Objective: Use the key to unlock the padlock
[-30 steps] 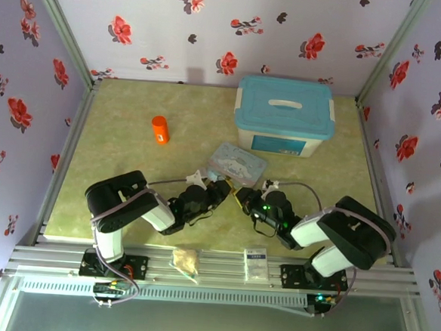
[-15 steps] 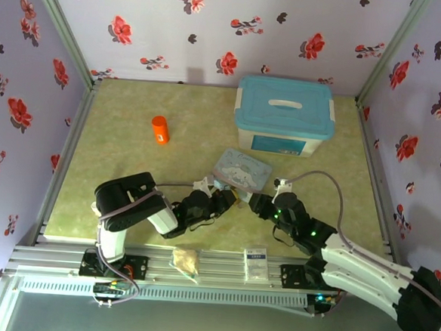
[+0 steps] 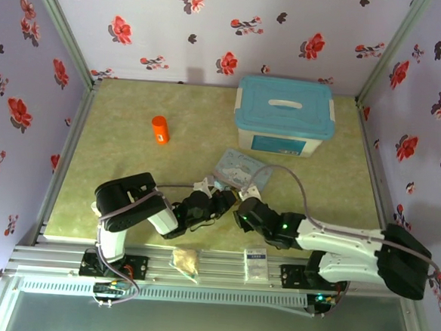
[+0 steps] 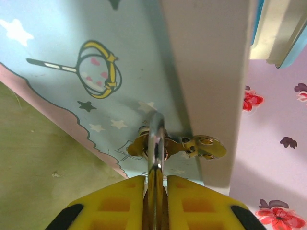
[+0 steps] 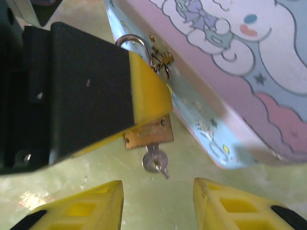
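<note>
1. Padlock [image 5: 149, 132]: the left gripper [image 4: 154, 203] is clamped on it. The body pokes out under the yellow finger, and the shackle [image 4: 154, 139] runs up between the pads.
2. The shackle is threaded through the hasp [image 4: 201, 146] on the tin [image 5: 230, 72], at the tin's near edge.
3. The key [image 5: 156, 162] sits in the padlock's bottom and hangs down. I see nothing gripping it.
4. The right gripper [image 5: 157, 196] has its fingers well apart and holds nothing. It is just below the key, with a gap, and not touching.
5. Count: one padlock, one key, one tin, one blue box [image 3: 285, 113], one orange bottle [image 3: 159, 129], one tan packet [image 3: 186, 260] and one white packet [image 3: 255, 263] on the front rail.
6. Left arm: folded by its base, forearm low, reaching right to the tin.
7. Right arm: elbow swung far right, forearm stretched long and low to the left. Its gripper is just beside the left one, facing the padlock.
</note>
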